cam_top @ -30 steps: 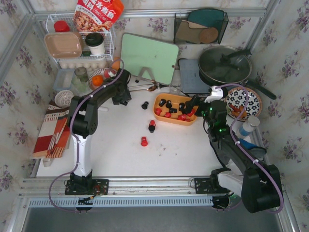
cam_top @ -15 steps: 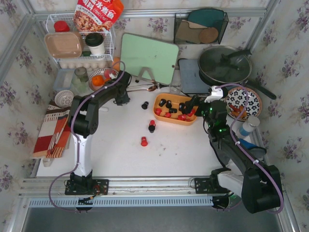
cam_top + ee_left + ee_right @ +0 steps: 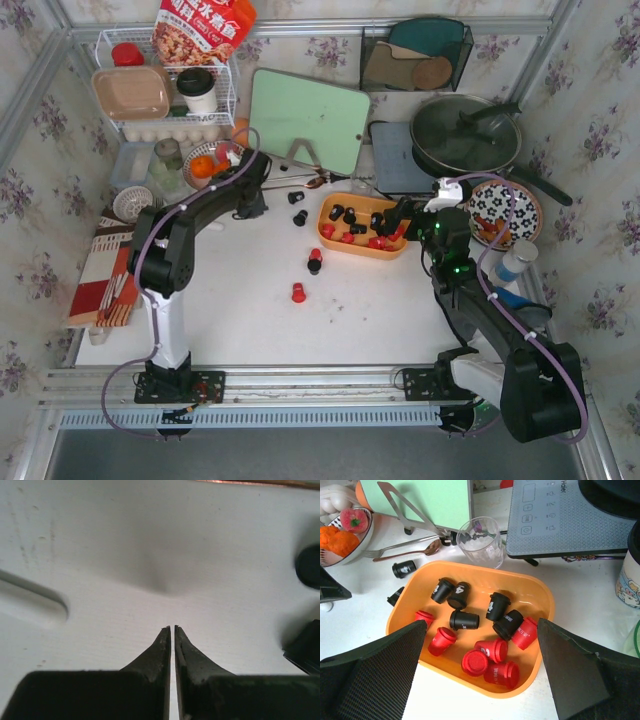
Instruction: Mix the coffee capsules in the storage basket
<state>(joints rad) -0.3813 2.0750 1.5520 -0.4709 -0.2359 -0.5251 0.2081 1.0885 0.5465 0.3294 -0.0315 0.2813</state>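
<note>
The storage basket (image 3: 520,591) sits mid-surface (image 3: 230,300) with roughly a dozen coffee capsules (image 3: 465,620) in it, but the blacks bunch along the far side and the reds along the near one, so I'd say the mixing has hardly got anywhere. A few strays (image 3: 297,293) lie out on the surface too, two black ones just left of the basket and a couple more nearer the arms. The right pincer (image 3: 481,624) hangs wide apart right over the basket holding nothing, and the left pincer (image 3: 172,628) is clenched on nothing above bare surface.
</note>
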